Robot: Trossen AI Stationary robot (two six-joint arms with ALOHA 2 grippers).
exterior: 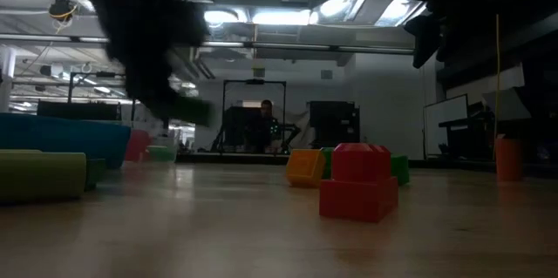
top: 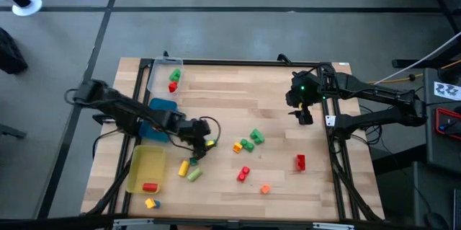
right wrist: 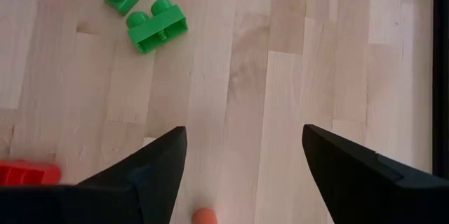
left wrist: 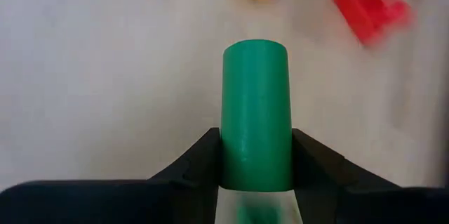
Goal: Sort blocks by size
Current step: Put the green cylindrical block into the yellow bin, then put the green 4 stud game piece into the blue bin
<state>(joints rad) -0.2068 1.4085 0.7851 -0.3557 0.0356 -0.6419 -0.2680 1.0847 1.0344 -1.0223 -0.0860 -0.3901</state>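
Two grippers in view, only one busy. Left gripper (left wrist: pixel 256 175) pinches a green cylinder (left wrist: pixel 255 112) between its fingers (left wrist: pixel 200 161), which press its two sides low on the body; most of the cylinder sticks out ahead of the tips. In the high view the left gripper (top: pixel 198 142) sits over the wood table (top: pixel 238 89), roughly 8 o'clock from table centre, just beside the blue tray (top: pixel 163 104) and the yellow tray (top: pixel 144 169). The cylinder is lifted clear of the wood.

Right gripper (right wrist: pixel 244 161) hangs spread wide and empty near the table's 2 o'clock side (top: pixel 302 111), over bare wood with two green bricks (right wrist: pixel 144 6) ahead of it. It waits.

Other blocks: red and green pieces in the clear tray (top: pixel 173 80) at 11 o'clock, a red block (top: pixel 150 187) in the yellow tray, loose yellow and green cylinders (top: pixel 189 171) just beside the left gripper, a red brick (top: pixel 300 161) at 4 o'clock, a small orange one (top: pixel 265 189) at 5 o'clock.

Judgement: step in hand is carrying the cylinder to a tray by size. To do it well:
- grip is near one end, so squeeze firmly while carrying or it may pivot.
- keep it raised, avoid knocking the loose cylinders nearby.
- which tray fits this size I cannot tell; compare with pieces already in them.
- lower inside the tray wall before letting go, since a round piece rolls.
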